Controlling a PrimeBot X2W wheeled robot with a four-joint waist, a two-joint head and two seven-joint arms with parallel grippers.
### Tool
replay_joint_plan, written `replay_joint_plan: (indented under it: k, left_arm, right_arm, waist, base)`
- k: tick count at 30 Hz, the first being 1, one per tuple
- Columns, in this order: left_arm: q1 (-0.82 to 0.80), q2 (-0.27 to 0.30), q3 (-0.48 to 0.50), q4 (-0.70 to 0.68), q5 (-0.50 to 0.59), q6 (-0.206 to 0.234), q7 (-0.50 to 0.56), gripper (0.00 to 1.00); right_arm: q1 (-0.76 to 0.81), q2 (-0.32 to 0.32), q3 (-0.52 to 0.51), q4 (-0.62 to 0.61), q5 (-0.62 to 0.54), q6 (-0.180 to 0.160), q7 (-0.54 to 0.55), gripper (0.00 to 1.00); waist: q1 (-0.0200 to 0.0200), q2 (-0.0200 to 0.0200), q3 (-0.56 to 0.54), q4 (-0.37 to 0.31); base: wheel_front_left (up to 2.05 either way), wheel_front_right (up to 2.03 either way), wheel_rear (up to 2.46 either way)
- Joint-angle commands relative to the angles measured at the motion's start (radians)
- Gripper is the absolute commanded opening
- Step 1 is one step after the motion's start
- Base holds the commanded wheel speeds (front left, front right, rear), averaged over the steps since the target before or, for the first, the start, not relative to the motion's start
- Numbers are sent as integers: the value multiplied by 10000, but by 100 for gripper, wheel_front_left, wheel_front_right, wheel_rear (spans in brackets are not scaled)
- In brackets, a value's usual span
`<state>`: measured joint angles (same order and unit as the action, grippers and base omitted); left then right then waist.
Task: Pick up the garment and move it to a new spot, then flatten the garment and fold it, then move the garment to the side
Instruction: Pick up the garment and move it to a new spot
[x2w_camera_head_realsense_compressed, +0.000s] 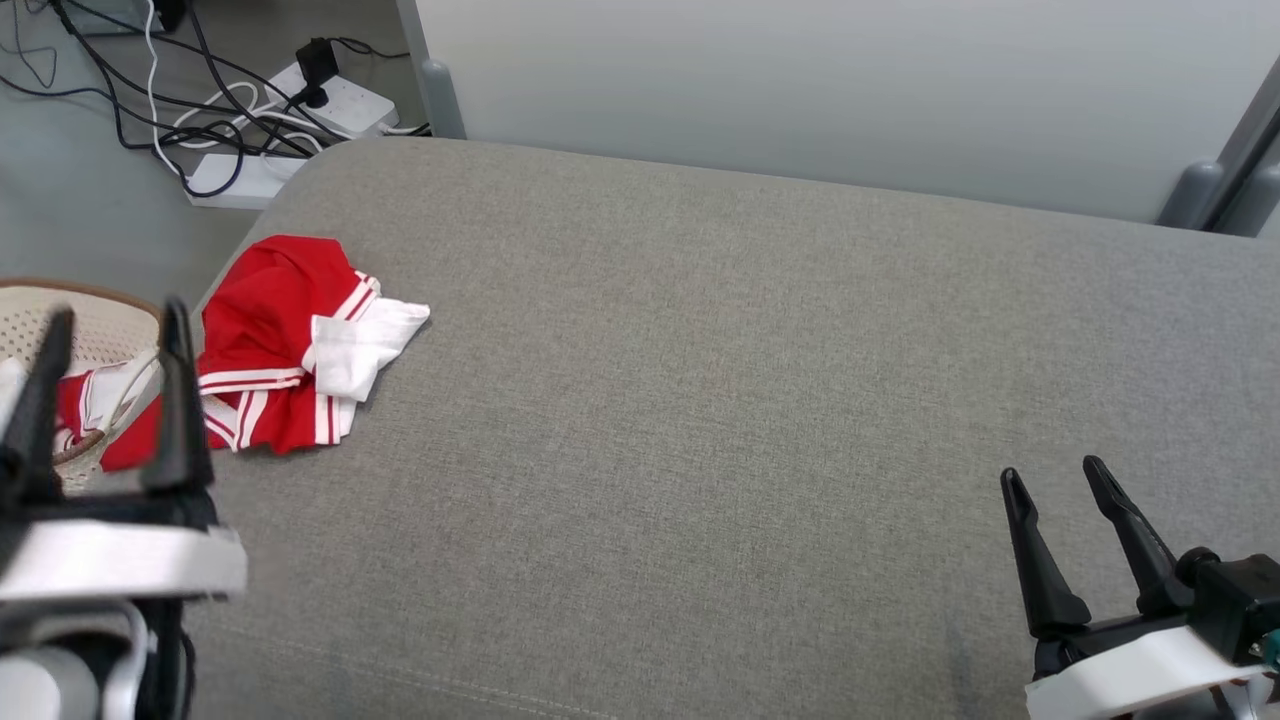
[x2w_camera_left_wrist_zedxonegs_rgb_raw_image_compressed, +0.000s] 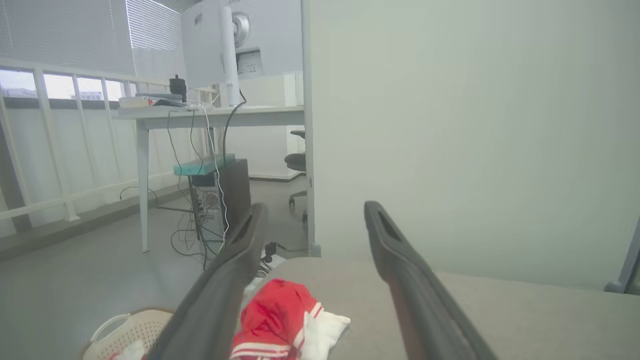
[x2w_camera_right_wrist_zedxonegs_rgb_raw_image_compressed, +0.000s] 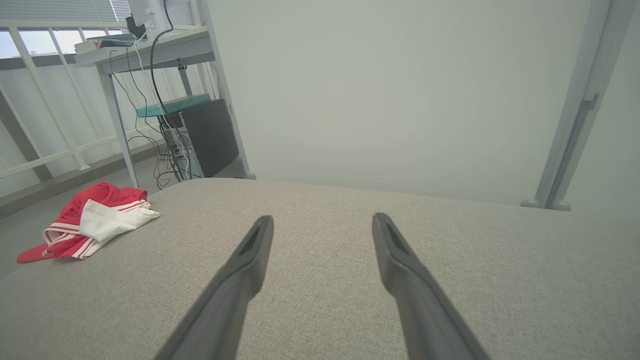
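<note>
A crumpled red garment with white stripes and a white panel lies at the left edge of the grey cushioned surface. The same garment sits low in the left wrist view, and this garment lies at the far left of the right wrist view. My left gripper hovers open just left of it, above a basket, nothing between its fingers. Far from the cloth at the lower right, my right gripper stands open and empty over the bare cushion.
A pale perforated basket holding more red-and-white cloth stands off the left edge. Power strips and tangled cables lie on the floor beyond. A grey partition wall backs the surface. A desk with a computer tower stands to the left.
</note>
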<state>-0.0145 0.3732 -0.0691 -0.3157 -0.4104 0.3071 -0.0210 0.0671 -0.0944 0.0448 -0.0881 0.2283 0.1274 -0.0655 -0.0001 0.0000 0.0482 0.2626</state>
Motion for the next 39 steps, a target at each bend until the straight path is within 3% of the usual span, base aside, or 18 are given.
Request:
replay_joint_plan:
  k: [1,6,12,16,20,29,39]
  left_arm:
    - [-1123,523,551,-423,111,-109,208,100]
    - [-3581,1490,762,-156,-203,-653,1283,100]
    - [-6211,1960,566,2576,-1274,-1526,2703,100]
    - [-7148,1904,304,4769,-1881,-2038,3428,100]
    - [-7569,1756,185,6797,-2265,-2247,3922,100]
    - [-7922,1369,61,9976,-2866,-2878,4258,100]
    - [-8470,1283,44,11884,-3070,-2858,4510,100]
  right_arm:
    - [-405,-183,214,-365,-107,33,65,100]
    - [-711,-385,265,-655,-130,33,182,100]
    - [-1055,-538,285,-794,-98,33,160,100]
    - [-1278,-605,323,-758,-40,33,104,100]
    - [-1462,-714,305,-768,-17,33,67,100]
    - [-1846,-998,371,-889,11,33,107,100]
    - [-2181,-1332,584,-1250,98,33,330,100]
  waist:
    - [1,0,168,13]
    - [1,0,729,-192]
    - [1,0,1506,-628]
    - [1,0,1977,-926]
    - [1,0,2376,-1130]
    - [1,0,3072,-1351]
    - [1,0,3787,-1588]
  base:
    - [0,0,0]
    - [0,0,0]
    - [0,0,0]
    - [0,0,0]
    - [0,0,0]
    - [0,0,0]
    - [0,0,0]
